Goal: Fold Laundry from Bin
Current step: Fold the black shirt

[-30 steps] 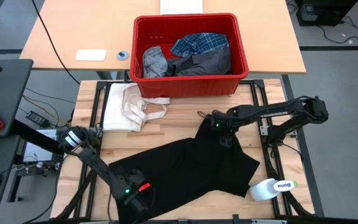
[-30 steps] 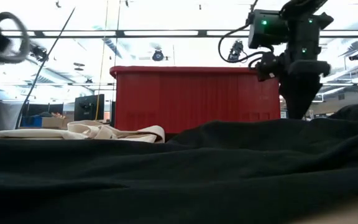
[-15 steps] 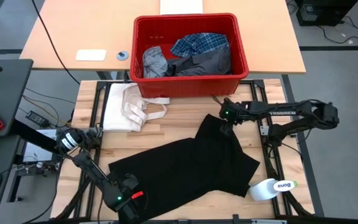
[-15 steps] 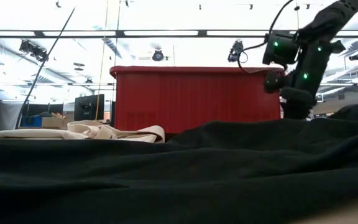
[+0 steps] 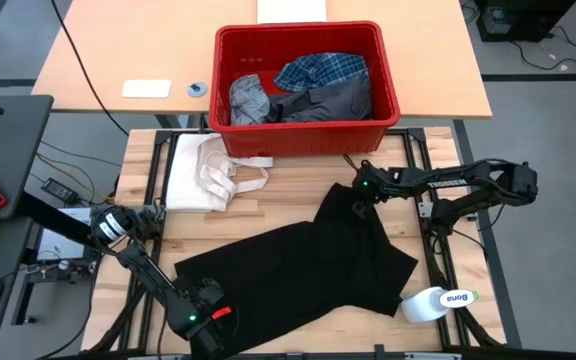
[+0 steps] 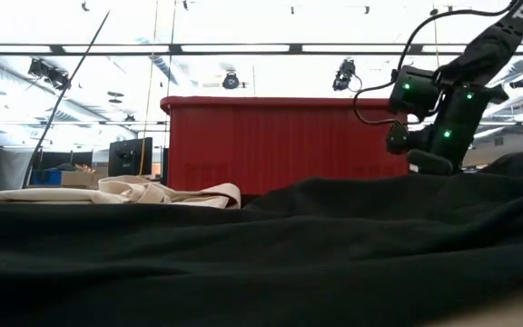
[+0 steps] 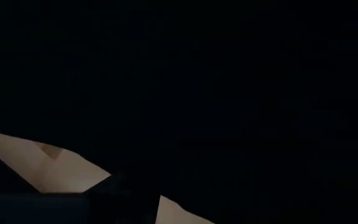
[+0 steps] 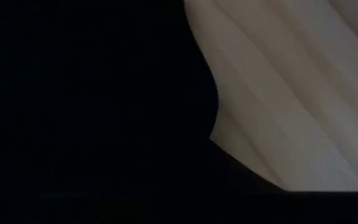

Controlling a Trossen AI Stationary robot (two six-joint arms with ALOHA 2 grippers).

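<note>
Right pincer (image 5: 356, 196) has dropped, clamped on spread-out black garment (image 5: 298, 265); left's state unclear.

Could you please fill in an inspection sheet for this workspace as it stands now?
Surface: wooden table, partly bare.
Job's things: black garment spread on the table; red bin at the far edge holds a plaid shirt and grey garments.
Clutter: cream cloth with straps; white bottle at the near right corner.
End effectors: left end effector at the garment's near left edge; right end effector shut at its far corner.
Cables: black cable across the desk beyond.
Surroundings: light desk behind.
</note>
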